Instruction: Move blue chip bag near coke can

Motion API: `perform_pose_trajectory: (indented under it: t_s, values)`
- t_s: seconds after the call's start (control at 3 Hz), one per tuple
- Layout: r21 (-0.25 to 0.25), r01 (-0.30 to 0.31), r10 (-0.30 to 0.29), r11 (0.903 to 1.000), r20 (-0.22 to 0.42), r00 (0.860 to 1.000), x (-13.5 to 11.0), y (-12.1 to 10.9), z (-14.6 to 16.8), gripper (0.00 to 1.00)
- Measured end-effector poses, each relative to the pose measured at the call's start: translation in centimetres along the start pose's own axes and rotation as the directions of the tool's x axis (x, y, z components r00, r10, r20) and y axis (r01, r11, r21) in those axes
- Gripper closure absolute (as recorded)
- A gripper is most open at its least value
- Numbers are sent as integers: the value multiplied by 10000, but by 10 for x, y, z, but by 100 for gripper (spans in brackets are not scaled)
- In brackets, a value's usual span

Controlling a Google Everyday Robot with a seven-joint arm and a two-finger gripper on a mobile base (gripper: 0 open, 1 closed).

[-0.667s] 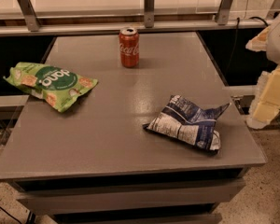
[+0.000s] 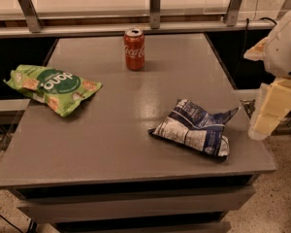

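The blue chip bag (image 2: 196,128) lies crumpled on the grey table (image 2: 121,130), toward its front right, dark navy with white print panels. The coke can (image 2: 134,49) stands upright at the table's far middle, red with a silver top, well apart from the bag. My gripper (image 2: 269,111) hangs beyond the table's right edge, just right of the bag and well above its height, not touching it. It holds nothing that I can see.
A larger green chip bag (image 2: 53,87) lies at the table's left side. A rail with metal posts (image 2: 155,6) runs behind the table. The floor shows at the right of the table, under my arm (image 2: 286,45).
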State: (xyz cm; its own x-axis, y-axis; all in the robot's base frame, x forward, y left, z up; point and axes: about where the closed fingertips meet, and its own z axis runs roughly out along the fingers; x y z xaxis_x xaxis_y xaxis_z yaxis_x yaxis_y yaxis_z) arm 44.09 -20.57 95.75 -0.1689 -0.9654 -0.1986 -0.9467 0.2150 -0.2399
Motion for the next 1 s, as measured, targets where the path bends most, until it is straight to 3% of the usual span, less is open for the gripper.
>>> perform_pose_trajectory:
  t_s: [0.33,0.67,1.0]
  values:
    - [-64,864,-864,9962,-72,9962,-6,1,26,0]
    - [-628,1750,-1764,9826,-180,9842,-9,1,60,0]
    - [-1494,1955,-1998,9692,-142,9797,-1,5,89,18]
